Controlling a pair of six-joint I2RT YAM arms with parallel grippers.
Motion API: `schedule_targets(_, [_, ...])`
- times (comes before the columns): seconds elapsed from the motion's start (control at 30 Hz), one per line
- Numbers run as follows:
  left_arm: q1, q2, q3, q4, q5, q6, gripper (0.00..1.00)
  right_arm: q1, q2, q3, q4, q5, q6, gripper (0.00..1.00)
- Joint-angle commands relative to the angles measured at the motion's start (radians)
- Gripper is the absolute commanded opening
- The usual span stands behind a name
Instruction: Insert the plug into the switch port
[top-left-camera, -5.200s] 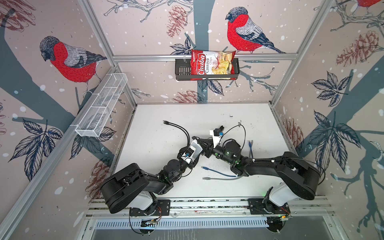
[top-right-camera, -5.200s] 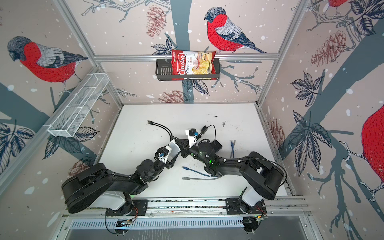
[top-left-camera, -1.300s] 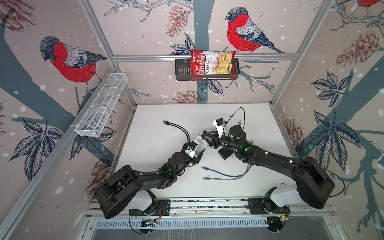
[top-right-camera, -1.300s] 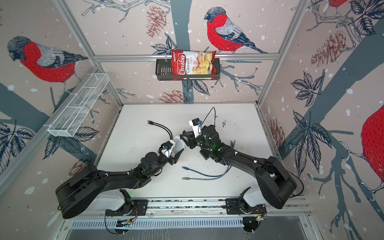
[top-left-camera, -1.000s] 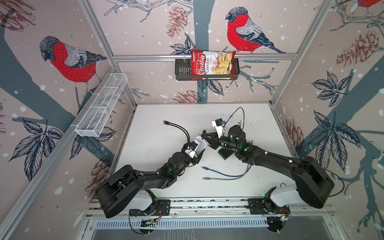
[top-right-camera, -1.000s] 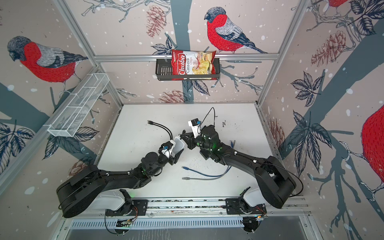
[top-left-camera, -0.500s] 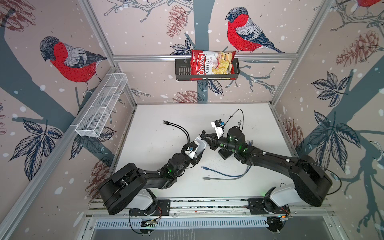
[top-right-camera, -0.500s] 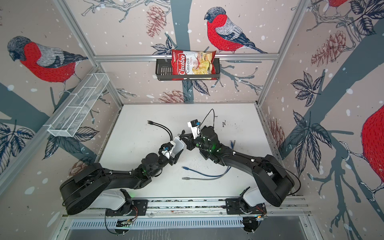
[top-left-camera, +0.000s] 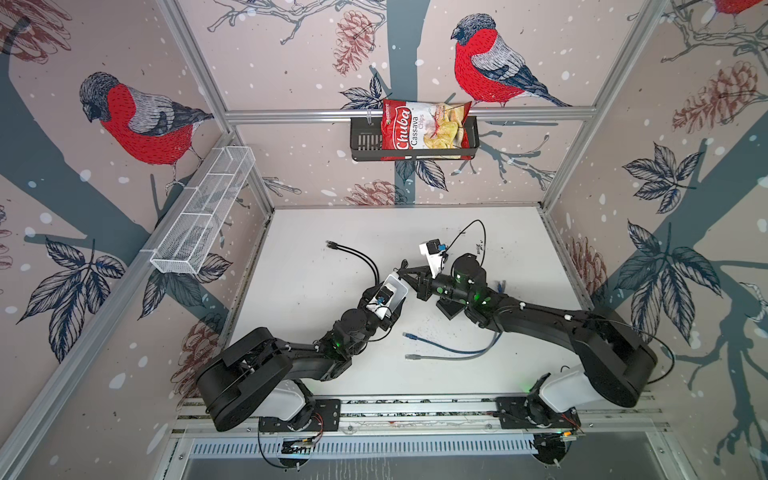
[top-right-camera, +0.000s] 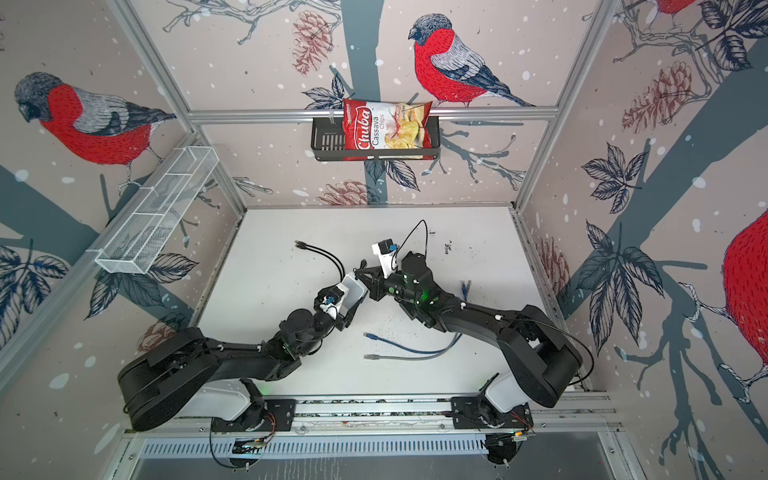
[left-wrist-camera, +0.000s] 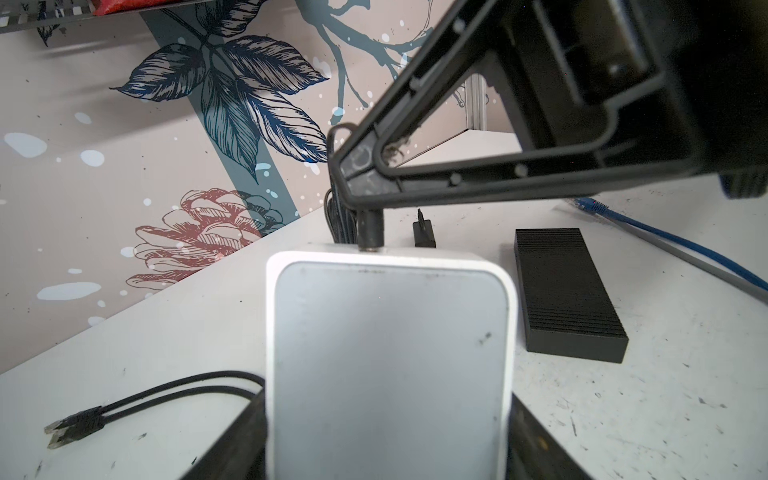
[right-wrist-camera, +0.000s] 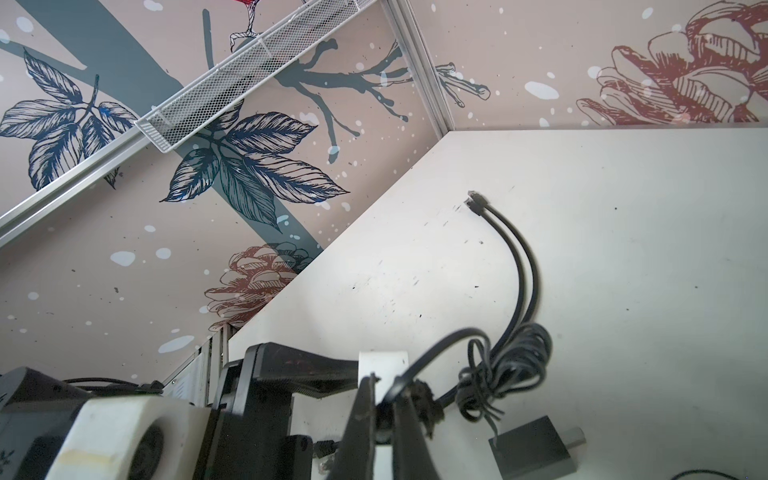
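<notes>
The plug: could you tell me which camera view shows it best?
Left wrist view: the plug stands clear, its tip meeting the white switch's edge. Both top views show a speck; the right wrist view mostly hides it behind the right pincer.

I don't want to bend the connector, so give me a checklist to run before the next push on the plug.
1. The switch is clamped in the left tool: ok.
2. The plug is pinched in the right tool: ok.
3. The plug meets the switch's edge: ok.
4. The plug is fully seated: cannot tell.
5. The cord has slack: ok.
</notes>
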Motion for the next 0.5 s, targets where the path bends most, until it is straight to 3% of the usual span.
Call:
schedule_targets(0.0, [-0.007,-0.015,0.008,0.308,0.084,0.041,0.18,0.024,0.017,-0.004,-0.083,-0.085,0.027,0.0])
schedule_targets(0.47, [-0.007,-0.054,0.02,0.378,0.1,0.101,0.17,0.069,0.08,0.016,-0.084,-0.116,0.051,0.0])
